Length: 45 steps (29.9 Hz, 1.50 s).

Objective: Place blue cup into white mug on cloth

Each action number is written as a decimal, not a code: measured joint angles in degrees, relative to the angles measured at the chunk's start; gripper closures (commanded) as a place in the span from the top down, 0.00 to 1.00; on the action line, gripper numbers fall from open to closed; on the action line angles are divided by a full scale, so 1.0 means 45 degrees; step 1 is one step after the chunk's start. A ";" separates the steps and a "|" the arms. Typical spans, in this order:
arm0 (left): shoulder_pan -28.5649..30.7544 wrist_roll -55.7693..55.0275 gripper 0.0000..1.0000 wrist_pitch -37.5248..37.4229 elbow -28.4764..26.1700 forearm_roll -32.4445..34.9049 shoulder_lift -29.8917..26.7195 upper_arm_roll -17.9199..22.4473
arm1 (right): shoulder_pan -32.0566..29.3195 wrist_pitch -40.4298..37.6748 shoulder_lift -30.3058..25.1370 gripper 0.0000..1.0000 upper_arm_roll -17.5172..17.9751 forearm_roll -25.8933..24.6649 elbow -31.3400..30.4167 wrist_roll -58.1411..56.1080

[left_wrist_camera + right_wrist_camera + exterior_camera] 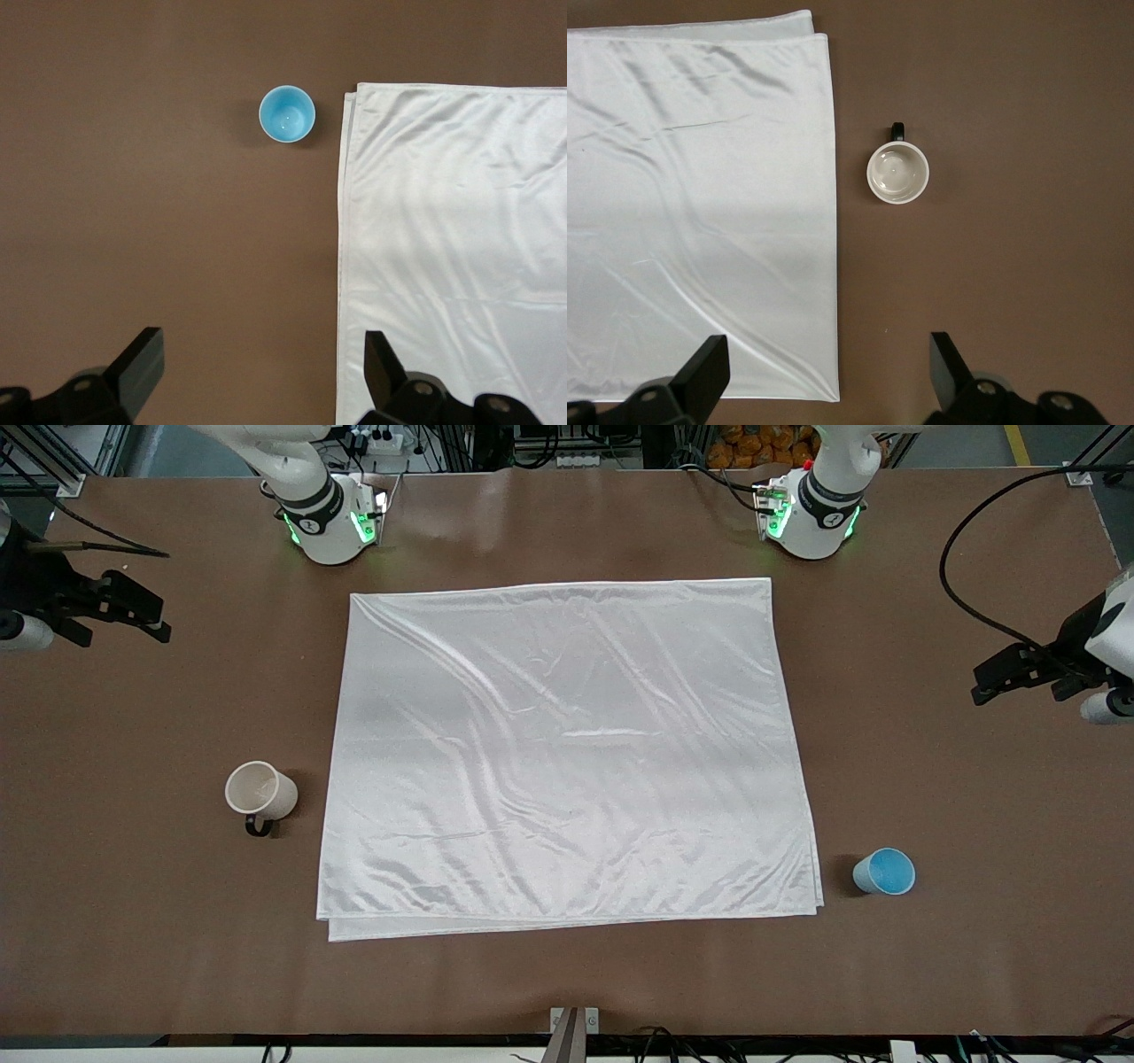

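Note:
The blue cup (pixel 884 871) stands upright on the bare table, just off the cloth's corner, toward the left arm's end. It also shows in the left wrist view (pixel 287 113). The white mug (pixel 260 791) stands upright on the bare table beside the cloth (pixel 567 753), toward the right arm's end, its black handle pointing at the front camera. It also shows in the right wrist view (pixel 897 172). My left gripper (pixel 983 682) (pixel 263 363) is open and empty over the table at the cloth's edge (pixel 452 248). My right gripper (pixel 151 618) (pixel 828 367) is open and empty over the cloth's corner (pixel 700 212).
The brown table (pixel 567 983) is bare around the cloth. A black cable (pixel 961 598) loops over the table near the left arm's end. The arm bases (pixel 328 514) (pixel 811 514) stand farthest from the front camera. A metal bracket (pixel 574 1023) sits at the nearest edge.

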 measured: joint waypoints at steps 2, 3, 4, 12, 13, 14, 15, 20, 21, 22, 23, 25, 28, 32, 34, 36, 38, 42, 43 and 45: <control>0.0043 0.0013 1.00 0.0365 -0.0012 0.0000 0.0321 0.0007 | -0.0009 -0.0001 0.0035 1.00 -0.0005 0.0000 -0.0080 0.0005; 0.0064 0.0024 1.00 0.0537 -0.0020 0.0007 0.0488 0.0008 | -0.0018 -0.0001 0.0057 1.00 -0.0009 0.0000 -0.0129 0.0008; 0.0085 0.0037 1.00 0.0708 -0.0030 0.0026 0.0673 0.0009 | -0.0025 -0.0001 0.0081 1.00 -0.0012 0.0000 -0.0174 0.0010; 0.0143 0.0095 1.00 0.2322 -0.0121 0.0412 0.2583 0.0020 | -0.0208 0.0007 0.0547 1.00 -0.0049 0.0000 -0.0460 0.0016; 0.0143 0.0095 1.00 0.2574 -0.0126 0.0427 0.2838 0.0020 | -0.0237 0.0010 0.0639 1.00 -0.0051 0.0000 -0.0467 0.0016; 0.0143 0.0095 1.00 0.2788 -0.0130 0.0432 0.3053 0.0020 | -0.0262 0.0015 0.0727 1.00 -0.0052 0.0000 -0.0470 0.0016; 0.0143 0.0095 1.00 0.3046 -0.0133 0.0436 0.3311 0.0020 | -0.0285 0.0039 0.0836 1.00 -0.0054 0.0000 -0.0474 0.0016; 0.0289 0.0095 1.00 0.4410 -0.0147 0.0454 0.4502 0.0037 | -0.0319 0.0354 0.1349 1.00 -0.0073 0.0000 -0.0490 0.0017; 0.0351 0.0095 1.00 0.4621 -0.0147 0.0455 0.4687 0.0039 | -0.0325 0.0419 0.1449 1.00 -0.0077 0.0000 -0.0497 0.0018; 0.0436 0.0096 1.00 0.4857 -0.0143 0.0455 0.4906 0.0040 | -0.0338 0.0515 0.1574 1.00 -0.0081 0.0000 -0.0508 0.0018; 0.0530 0.0096 1.00 0.5076 -0.0143 0.0455 0.5110 0.0043 | -0.0356 0.0612 0.1693 1.00 -0.0084 0.0000 -0.0517 0.0018; 0.0745 0.0124 1.00 0.5527 -0.0136 0.0455 0.5495 0.0046 | -0.0420 0.0819 0.2003 1.00 -0.0093 0.0000 -0.0539 0.0018; 0.0979 0.0207 1.00 0.6057 -0.0080 0.0455 0.5972 0.0048 | -0.0530 0.1202 0.2509 1.00 -0.0109 0.0000 -0.0564 0.0018; 0.1079 0.0222 1.00 0.6559 0.0136 0.0455 0.6576 0.0046 | -0.0703 0.1894 0.3301 1.00 -0.0118 0.0000 -0.0582 0.0018; 0.1074 0.0222 1.00 0.6776 0.0253 0.0455 0.6851 0.0037 | -0.0811 0.2284 0.3704 1.00 -0.0124 0.0000 -0.0586 0.0018; 0.1048 0.0222 1.00 0.7022 0.0361 0.0455 0.7098 0.0021 | -0.0918 0.2705 0.4124 1.00 -0.0125 0.0001 -0.0590 0.0015; 0.1006 0.0222 1.00 0.7207 0.0474 0.0455 0.7279 0.0008 | -0.0987 0.3115 0.4502 1.00 -0.0127 0.0002 -0.0590 0.0014; 0.0915 0.0221 0.96 0.7316 0.0703 0.0455 0.7523 0.0003 | -0.1015 0.3855 0.5150 1.00 -0.0129 0.0006 -0.0587 0.0014; 0.0899 0.0221 0.96 0.7316 0.0765 0.0455 0.7568 0.0002 | -0.1013 0.3997 0.5282 1.00 -0.0124 0.0011 -0.0587 0.0014; 0.0876 0.0221 0.96 0.7349 0.0879 0.0455 0.7656 0.0001 | -0.1010 0.4245 0.5499 1.00 -0.0116 0.0019 -0.0587 0.0014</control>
